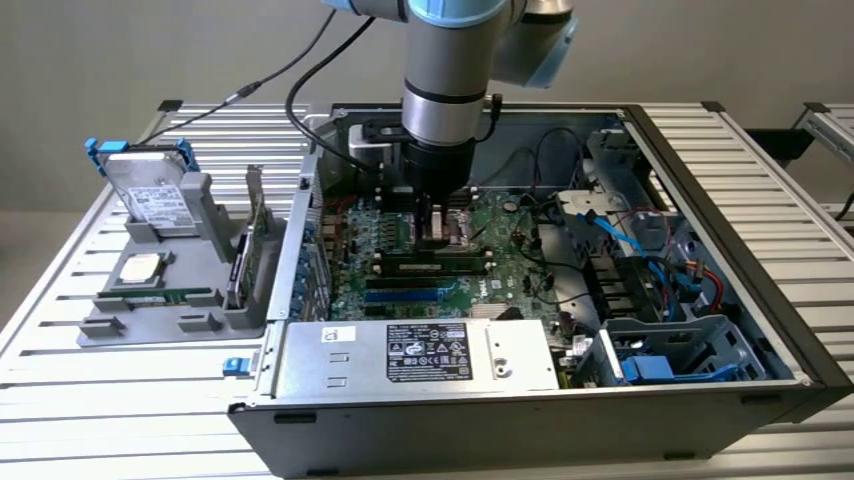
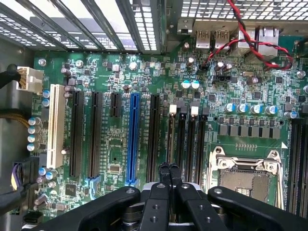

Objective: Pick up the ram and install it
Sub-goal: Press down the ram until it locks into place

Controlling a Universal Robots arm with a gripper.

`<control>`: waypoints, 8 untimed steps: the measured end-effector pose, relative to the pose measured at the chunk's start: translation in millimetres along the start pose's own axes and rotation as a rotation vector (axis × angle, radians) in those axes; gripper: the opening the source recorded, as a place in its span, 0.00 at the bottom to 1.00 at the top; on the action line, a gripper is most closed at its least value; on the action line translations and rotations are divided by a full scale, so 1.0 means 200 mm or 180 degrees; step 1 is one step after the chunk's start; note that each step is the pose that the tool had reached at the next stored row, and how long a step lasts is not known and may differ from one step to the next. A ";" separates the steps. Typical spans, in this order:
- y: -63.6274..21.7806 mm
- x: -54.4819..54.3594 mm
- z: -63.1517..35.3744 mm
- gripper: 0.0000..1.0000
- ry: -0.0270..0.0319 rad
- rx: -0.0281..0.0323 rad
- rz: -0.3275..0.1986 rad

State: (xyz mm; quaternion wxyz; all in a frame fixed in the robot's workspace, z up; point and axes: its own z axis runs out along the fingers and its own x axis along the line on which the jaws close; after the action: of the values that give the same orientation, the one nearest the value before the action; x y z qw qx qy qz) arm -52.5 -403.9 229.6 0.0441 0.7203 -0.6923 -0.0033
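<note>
— Where is the ram [image 1: 430, 264] sitting?
— It is lying lengthwise in its motherboard [image 2: 144, 115] slot, directly beneath the gripper [image 2: 169, 169], whose fingers are pressing together on its top edge.

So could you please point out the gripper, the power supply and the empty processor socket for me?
gripper [image 2: 164, 174]: wrist view, between its fingertips.
power supply [image 1: 414, 352]: exterior view, its label.
processor socket [image 2: 245, 180]: wrist view, its open middle.
</note>
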 end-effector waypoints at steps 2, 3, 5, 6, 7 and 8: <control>0.001 0.00 0.005 0.10 0.0001 0.0000 0.0000; 0.001 0.00 0.007 0.10 0.0001 0.0000 0.0000; 0.002 0.00 0.013 0.10 0.0001 0.0001 0.0000; 0.002 0.00 0.015 0.10 0.0001 0.0001 0.0000; 0.002 0.00 0.016 0.10 0.0001 0.0001 0.0001; 0.002 0.00 0.016 0.10 0.0001 0.0001 0.0000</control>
State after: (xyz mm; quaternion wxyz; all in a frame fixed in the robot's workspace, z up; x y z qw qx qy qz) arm -53.1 -403.9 226.5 0.0441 0.7203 -0.6923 -0.0031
